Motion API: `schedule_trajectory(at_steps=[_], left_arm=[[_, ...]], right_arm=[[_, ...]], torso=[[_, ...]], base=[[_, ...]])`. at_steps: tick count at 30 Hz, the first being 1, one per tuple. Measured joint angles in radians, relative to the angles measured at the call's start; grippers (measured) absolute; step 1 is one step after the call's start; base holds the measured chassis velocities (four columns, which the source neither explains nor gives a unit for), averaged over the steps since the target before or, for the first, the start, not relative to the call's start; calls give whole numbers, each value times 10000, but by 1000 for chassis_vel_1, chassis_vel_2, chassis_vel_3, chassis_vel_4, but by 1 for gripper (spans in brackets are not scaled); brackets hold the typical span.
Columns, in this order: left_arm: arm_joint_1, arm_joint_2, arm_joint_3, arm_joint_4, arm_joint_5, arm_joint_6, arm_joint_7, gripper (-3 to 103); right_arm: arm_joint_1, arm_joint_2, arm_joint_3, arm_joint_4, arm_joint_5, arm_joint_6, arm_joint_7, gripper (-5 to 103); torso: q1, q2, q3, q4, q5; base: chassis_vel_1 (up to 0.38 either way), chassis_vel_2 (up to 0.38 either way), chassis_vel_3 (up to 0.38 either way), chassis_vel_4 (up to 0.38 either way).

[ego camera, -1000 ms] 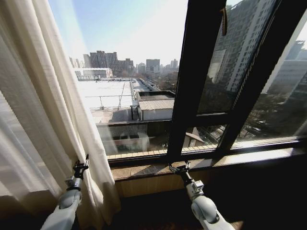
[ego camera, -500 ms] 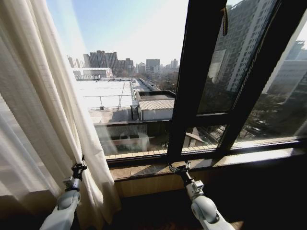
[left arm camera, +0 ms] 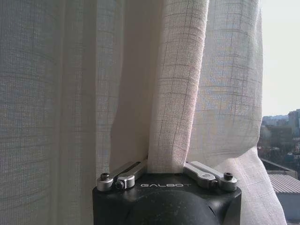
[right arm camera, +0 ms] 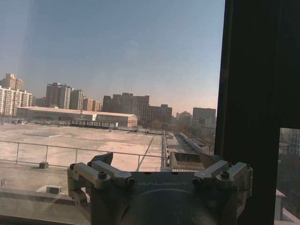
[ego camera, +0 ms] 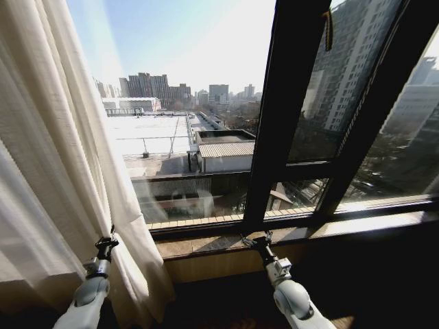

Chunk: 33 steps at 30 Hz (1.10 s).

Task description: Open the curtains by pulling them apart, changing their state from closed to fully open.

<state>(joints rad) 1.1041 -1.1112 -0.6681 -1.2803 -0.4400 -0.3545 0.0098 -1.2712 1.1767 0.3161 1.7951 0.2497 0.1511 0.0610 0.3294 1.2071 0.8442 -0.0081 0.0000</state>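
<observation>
The curtains (ego camera: 55,151) are sheer cream pleated fabric, gathered at the left of the window in the head view. My left gripper (ego camera: 105,240) is low at their inner edge, shut on a fold. In the left wrist view that fold (left arm camera: 178,93) rises straight up from between the jaws of the left gripper (left arm camera: 166,165). My right gripper (ego camera: 254,239) stands open just before the window sill, apart from any fabric. The right wrist view has the right gripper (right arm camera: 157,159) facing bare glass, with nothing between its fingers.
A dark window post (ego camera: 281,123) stands right of centre, with a second slanted one further right. The wooden sill (ego camera: 329,229) runs across below the glass. Rooftops and towers lie outside. The post (right arm camera: 262,93) is close beside my right gripper.
My left gripper has moved left with the curtain fold in it, and the curtain's lower edge has followed. The right arm has stayed put. The head view has shifted slightly.
</observation>
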Motion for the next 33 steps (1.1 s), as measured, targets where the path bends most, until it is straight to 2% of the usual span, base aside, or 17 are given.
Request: schedule_trajectory(at_steps=[18,22,26,29,33], left_arm=[[340,11,-219,-46,-12,-120,2,1],[352,85,-279,-34,-14,-132,2,1],[353,136,-332,-11,-43,-140,0,1],[370,219,-487,6,-152,-134,-27,1],[310,527,-1252,210,-388,72,-156,1]], right_arm=[[0,-2,2,0,0,0,0,100],[0,-1,0,0,0,0,0,100],[0,1,-1,0,0,0,0,100],[0,2,-2,0,0,0,-1,100],[0,-1,2,0,0,0,0,100]], torso=[[0,0,0,-1,-6],[0,0,0,-1,2],[0,1,-1,0,-7],[0,1,0,0,-8],[2,-3,3,0,-3]], base=[[32,28,-27,-27],[115,98,-110,-101],[102,102,-132,-86],[54,33,-25,-15],[0,0,0,0]])
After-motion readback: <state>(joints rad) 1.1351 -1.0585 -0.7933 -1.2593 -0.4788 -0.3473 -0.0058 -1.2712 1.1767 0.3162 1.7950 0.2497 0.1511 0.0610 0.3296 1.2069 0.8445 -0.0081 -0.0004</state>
